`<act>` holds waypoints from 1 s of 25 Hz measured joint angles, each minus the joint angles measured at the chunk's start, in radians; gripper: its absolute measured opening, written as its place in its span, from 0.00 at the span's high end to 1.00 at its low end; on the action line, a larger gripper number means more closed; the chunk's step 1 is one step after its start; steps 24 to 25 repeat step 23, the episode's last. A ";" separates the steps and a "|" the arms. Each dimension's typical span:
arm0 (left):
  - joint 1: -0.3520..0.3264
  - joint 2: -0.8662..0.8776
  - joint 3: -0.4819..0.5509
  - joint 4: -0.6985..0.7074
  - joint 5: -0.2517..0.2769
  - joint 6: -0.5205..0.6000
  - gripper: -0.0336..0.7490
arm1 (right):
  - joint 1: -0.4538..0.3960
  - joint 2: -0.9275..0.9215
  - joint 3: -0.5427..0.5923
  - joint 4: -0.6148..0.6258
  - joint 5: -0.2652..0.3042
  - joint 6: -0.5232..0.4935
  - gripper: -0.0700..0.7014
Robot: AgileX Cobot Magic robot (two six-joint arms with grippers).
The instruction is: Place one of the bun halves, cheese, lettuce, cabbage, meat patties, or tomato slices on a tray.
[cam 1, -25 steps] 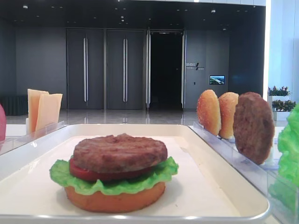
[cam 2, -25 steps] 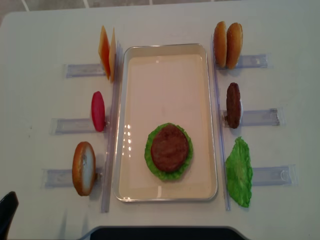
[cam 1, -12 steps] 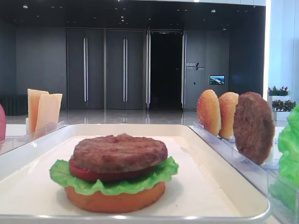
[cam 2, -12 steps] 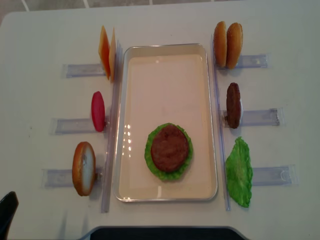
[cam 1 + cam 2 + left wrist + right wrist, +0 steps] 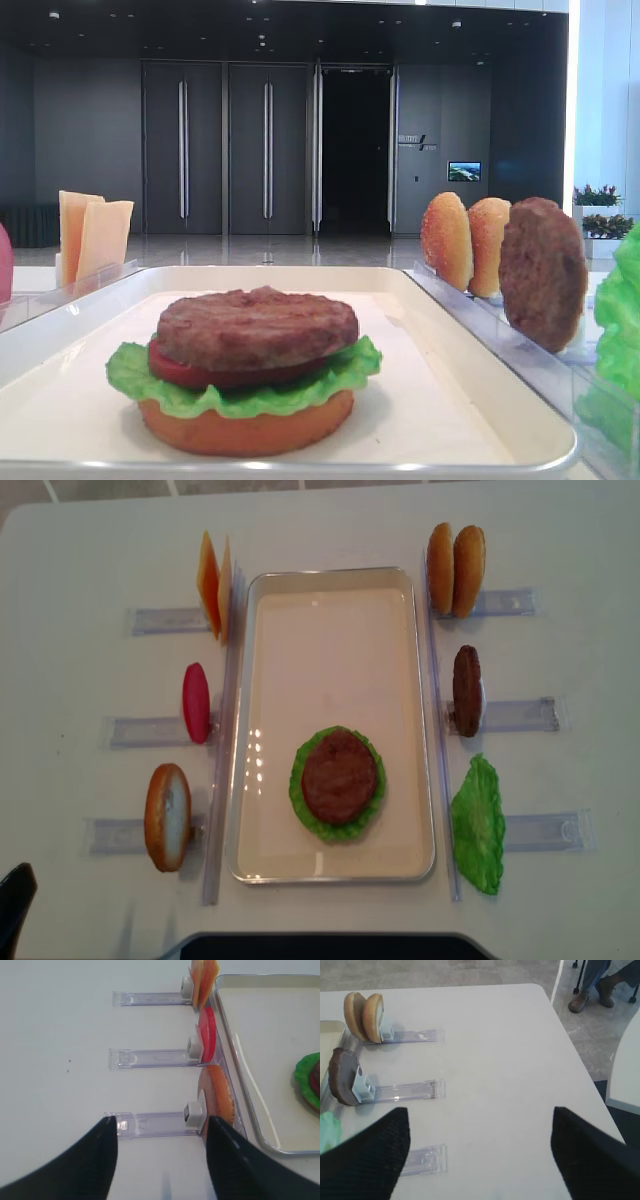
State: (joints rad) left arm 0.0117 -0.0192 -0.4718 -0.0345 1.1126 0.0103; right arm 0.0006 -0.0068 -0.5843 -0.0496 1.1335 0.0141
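A: Looking from the left, I see the cheese (image 5: 214, 586), one of the tomato slices (image 5: 196, 702) and a bun half (image 5: 167, 816), each standing on edge in a clear rack (image 5: 140, 730) beside the tray (image 5: 335, 865). On the tray there is a stack: bun, lettuce (image 5: 305, 810), tomato, and the meat patty (image 5: 339, 776) on top. On the right stand two bun halves (image 5: 455, 569), a darker patty (image 5: 466, 690) and a spare lettuce leaf (image 5: 478, 823).

B: How will the bun half handle?

A: I judge it light and a little soft. Take it across the flat faces, above the rack clip.

B: And the claws?

A: The left gripper (image 5: 162, 1160) is part open and holds nothing. The right gripper (image 5: 480, 1155) is wide open and empty.

B: What is unclear?

A: The wrist views cut off the finger bases, and the overhead view shows almost nothing of the arms.
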 joint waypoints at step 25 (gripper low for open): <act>0.000 0.000 0.000 0.000 0.000 0.000 0.40 | 0.000 -0.001 0.087 0.001 0.003 -0.003 0.16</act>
